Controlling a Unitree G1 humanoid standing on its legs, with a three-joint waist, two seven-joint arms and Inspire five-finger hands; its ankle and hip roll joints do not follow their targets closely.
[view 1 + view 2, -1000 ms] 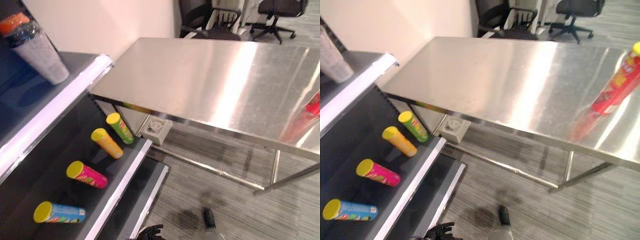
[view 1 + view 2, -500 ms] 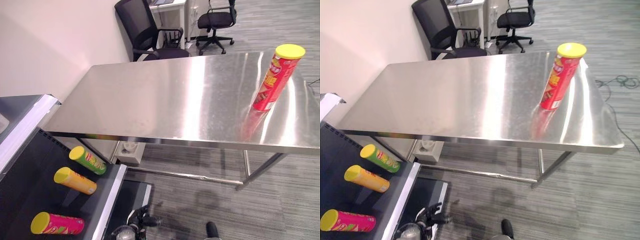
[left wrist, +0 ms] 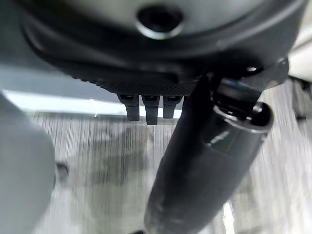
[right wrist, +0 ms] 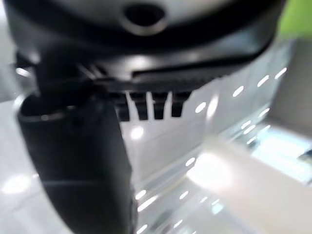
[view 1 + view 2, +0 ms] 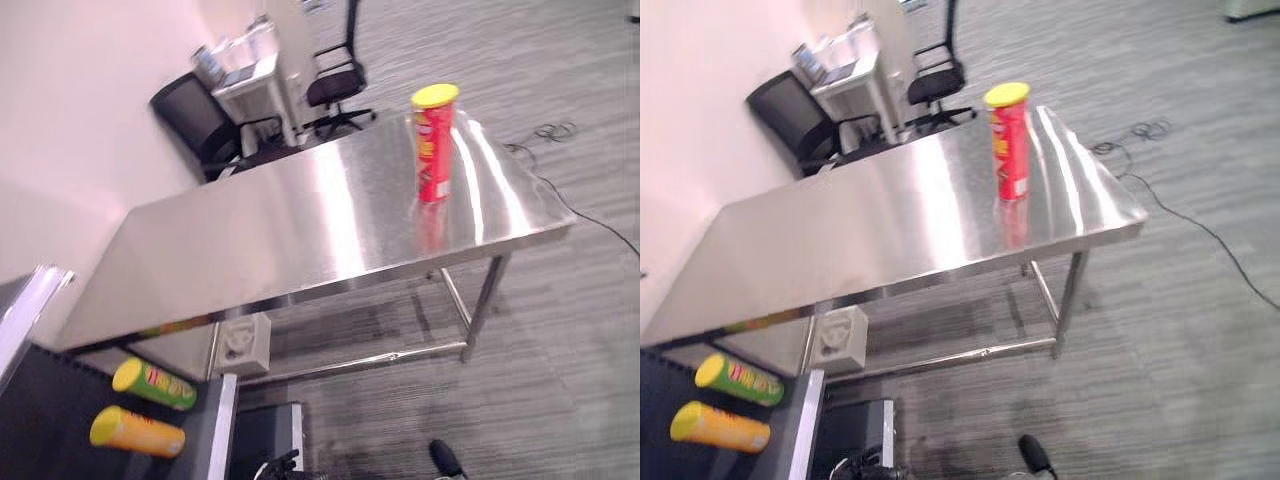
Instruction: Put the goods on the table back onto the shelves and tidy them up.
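Both head cams look down from up high, sharing the shiny steel surface (image 5: 300, 230) and grey striped carpet floor (image 5: 1180, 330). Wrist cams sit super close behind each hand.

One red can (image 5: 434, 143) stood on the table (image 5: 300, 230) — two cans, green (image 5: 154, 384) and yellow (image 5: 136, 432), on the shelf (image 5: 40, 420).
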